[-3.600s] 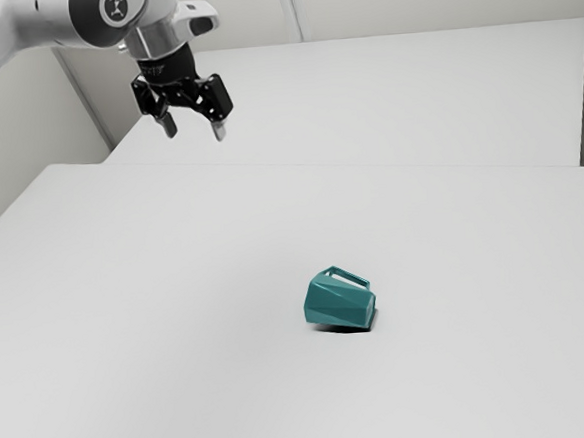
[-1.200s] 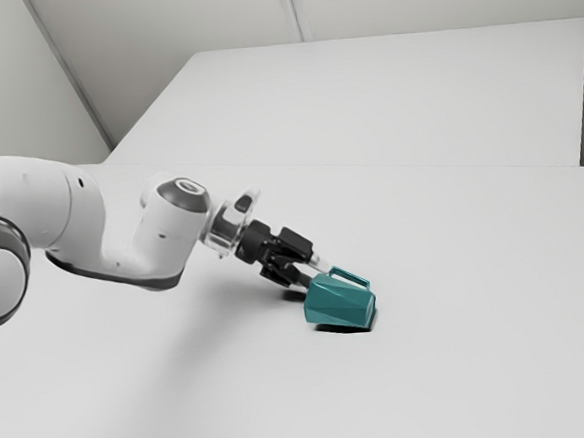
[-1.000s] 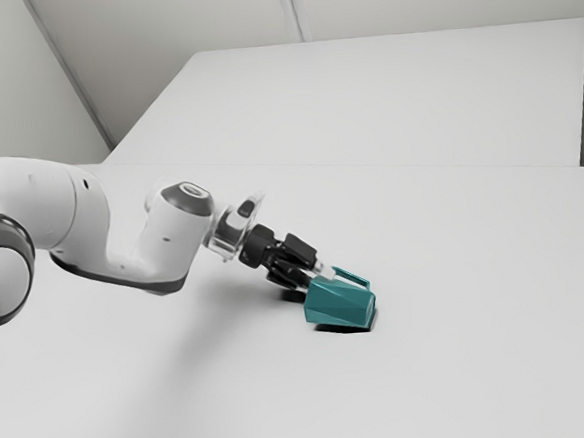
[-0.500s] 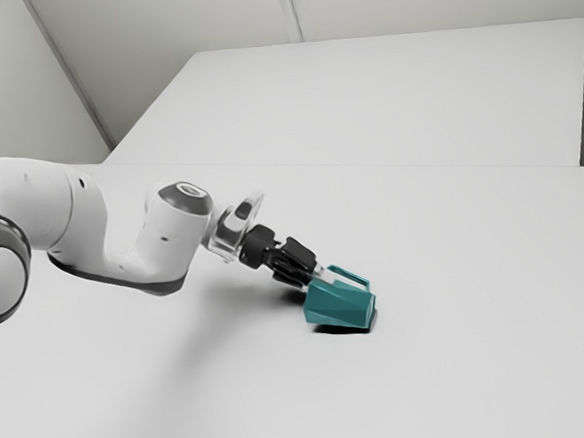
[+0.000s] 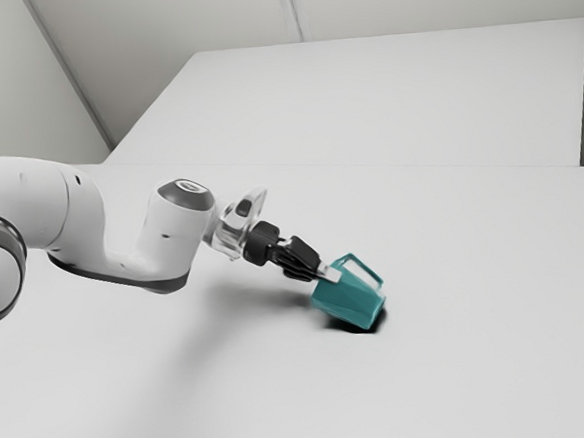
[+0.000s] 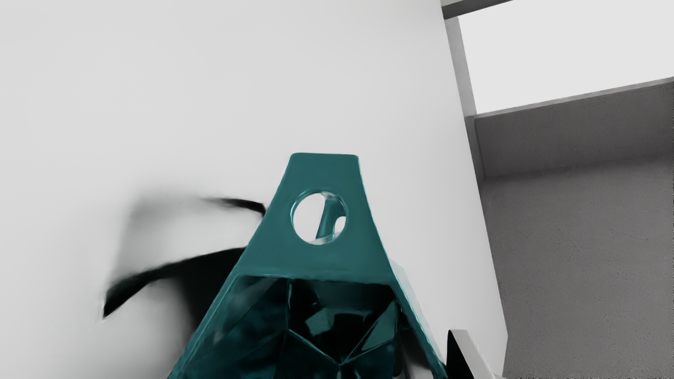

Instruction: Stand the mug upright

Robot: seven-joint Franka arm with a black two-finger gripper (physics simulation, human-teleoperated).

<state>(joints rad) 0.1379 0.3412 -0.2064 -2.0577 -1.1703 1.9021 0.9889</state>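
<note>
Mug (image 5: 350,303) is leaning aslant at the tabletop (image 5: 481,336), not standing upright; the pincer (image 5: 330,274) is pinching its wall by the rim, so gripping looks done, while righting and releasing are remaining.

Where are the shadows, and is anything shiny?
Exterior view: a soft grey shadow on the table below the arm, and a small black one by the mug. Wrist view: a dark shadow beside the mug, blurry in places, and pale shiny patches inside the mug.
</note>
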